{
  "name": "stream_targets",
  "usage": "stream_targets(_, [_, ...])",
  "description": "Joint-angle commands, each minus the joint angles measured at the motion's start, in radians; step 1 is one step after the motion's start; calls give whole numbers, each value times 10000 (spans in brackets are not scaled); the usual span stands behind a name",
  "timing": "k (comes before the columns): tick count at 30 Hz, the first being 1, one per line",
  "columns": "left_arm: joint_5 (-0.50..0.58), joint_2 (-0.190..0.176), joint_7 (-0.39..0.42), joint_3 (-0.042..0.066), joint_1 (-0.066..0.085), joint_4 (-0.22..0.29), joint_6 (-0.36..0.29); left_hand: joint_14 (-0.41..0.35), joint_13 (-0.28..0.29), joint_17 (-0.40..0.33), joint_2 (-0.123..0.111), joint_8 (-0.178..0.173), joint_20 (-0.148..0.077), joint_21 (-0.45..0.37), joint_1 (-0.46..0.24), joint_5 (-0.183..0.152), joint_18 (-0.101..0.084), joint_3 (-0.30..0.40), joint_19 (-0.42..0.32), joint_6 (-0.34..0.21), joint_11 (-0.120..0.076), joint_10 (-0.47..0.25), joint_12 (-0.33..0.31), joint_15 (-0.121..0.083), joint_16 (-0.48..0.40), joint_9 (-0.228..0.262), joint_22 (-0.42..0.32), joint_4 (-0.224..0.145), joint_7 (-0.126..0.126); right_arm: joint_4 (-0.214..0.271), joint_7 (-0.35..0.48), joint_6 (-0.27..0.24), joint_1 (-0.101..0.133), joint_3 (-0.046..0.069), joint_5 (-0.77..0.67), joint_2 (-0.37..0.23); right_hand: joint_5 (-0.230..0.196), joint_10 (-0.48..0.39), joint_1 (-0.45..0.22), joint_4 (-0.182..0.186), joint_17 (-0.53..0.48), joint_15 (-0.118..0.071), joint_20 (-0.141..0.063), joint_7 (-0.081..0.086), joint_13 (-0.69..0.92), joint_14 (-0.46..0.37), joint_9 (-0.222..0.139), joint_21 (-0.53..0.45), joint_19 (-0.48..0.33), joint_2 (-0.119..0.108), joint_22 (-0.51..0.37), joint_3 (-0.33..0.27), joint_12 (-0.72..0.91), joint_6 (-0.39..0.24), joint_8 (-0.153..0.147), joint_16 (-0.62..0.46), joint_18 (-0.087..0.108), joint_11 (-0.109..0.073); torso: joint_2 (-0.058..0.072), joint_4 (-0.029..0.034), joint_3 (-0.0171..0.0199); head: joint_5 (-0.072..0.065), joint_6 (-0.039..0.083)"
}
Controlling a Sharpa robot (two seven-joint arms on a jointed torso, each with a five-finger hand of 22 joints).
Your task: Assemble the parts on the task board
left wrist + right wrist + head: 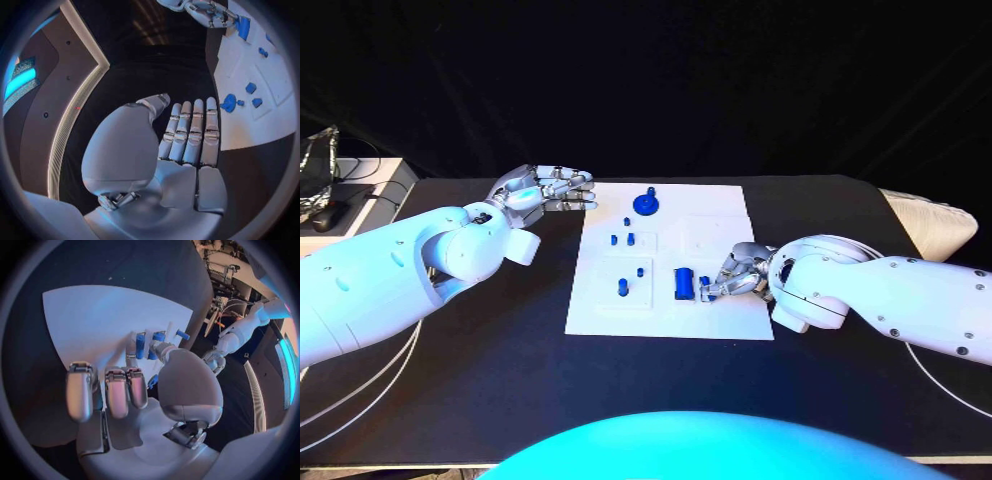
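The white task board point(718, 215) lies mid-table with several small blue parts on it. A round knobbed part point(648, 205) sits near its far edge, and small pegs point(623, 239) stand toward its left side. My right hand point(736, 272) is at the board's near right; its thumb and a finger pinch a small blue peg just right of the upright blue block point(684, 283). The right wrist view shows the same peg point(140, 344) between them. My left hand point(548, 190) hovers off the board's far left corner, holding nothing. In the left wrist view its fingers point(190, 132) lie straight, side by side.
The black table point(473, 350) spreads wide to the left and in front of the board. A white stand with cables point(336, 190) sits at the far left. A pale object point(935, 222) lies at the table's right edge.
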Motion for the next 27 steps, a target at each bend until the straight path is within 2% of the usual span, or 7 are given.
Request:
stream_targets(1, [24,15,26,7,3,14,170,20,-10,14,90,-45,5,-57,-30,56,59,5,53,-31,39,-20,-36,60,-53,-10,-9,67,4,116,96,27,-8,1,365,-39,-44,938,-102,46,2632,-13,-30,9,2497,1026,-2,35,769,32,2281,-11,32,91,15,64,-108,-24,-1,0,-2,5,2])
stream_targets(8, [19,8,9,7,3,10,172,20,-10,14,90,-45,5,-57,-30,56,59,5,53,-31,39,-20,-36,60,-53,-10,-9,67,4,234,99,-22,-8,3,377,-112,-37,937,-111,58,2632,-16,-32,4,2496,1026,-1,36,769,41,2281,-18,30,101,21,64,-108,-28,5,4,1,7,2])
stream_targets(15, [13,3,3,7,3,13,166,20,-10,14,90,-45,5,-57,-30,56,59,5,53,-31,39,-20,-36,60,-53,-10,-9,67,4,16,65,-9,-7,9,169,-237,-24,934,-114,67,2632,-18,-34,1,2493,1026,-1,1,763,57,2273,-17,25,105,24,64,-101,-32,-2,3,-7,5,2])
stream_targets(19, [7,-3,2,7,3,10,158,20,-9,22,93,-48,8,-57,-24,56,60,-3,52,-30,39,-29,-35,61,-71,-12,-36,77,5,-41,65,73,-6,11,116,-304,-43,938,69,-65,2632,-35,-48,-13,2498,1026,-1,35,770,-5,2281,-30,32,97,30,64,-107,-47,1,-6,6,-1,2])
stream_targets(21, [5,-1,1,7,3,9,164,20,-9,22,93,-48,8,-57,-24,56,60,-3,52,-30,39,-29,-35,61,-71,-12,-36,77,5,-23,75,162,-6,12,103,-326,-352,941,418,-311,2632,-48,-62,-24,2501,1026,-3,53,774,-53,2285,-18,36,96,42,64,-111,-59,4,-4,6,-7,2])
stream_targets(22, [5,1,0,7,3,9,167,20,-9,22,93,-48,8,-57,-24,56,60,-3,52,-30,39,-29,-35,61,-71,-12,-36,77,5,-8,81,194,-6,12,99,-330,-667,939,675,-497,2632,-55,-69,-32,2499,1026,-5,65,776,-92,2288,-1,32,97,49,64,-113,-66,5,-5,9,-2,2])
stream_targets(27, [-8,11,0,7,3,5,173,20,-9,22,93,-48,8,-57,-24,56,60,-3,52,-30,39,-29,-35,61,-71,-12,-36,77,5,96,114,270,-8,13,91,-332,-1334,943,1058,-746,2632,-56,-71,-34,2503,1026,-36,89,780,-168,2294,-107,38,125,54,64,-118,-69,8,0,12,-4,2])
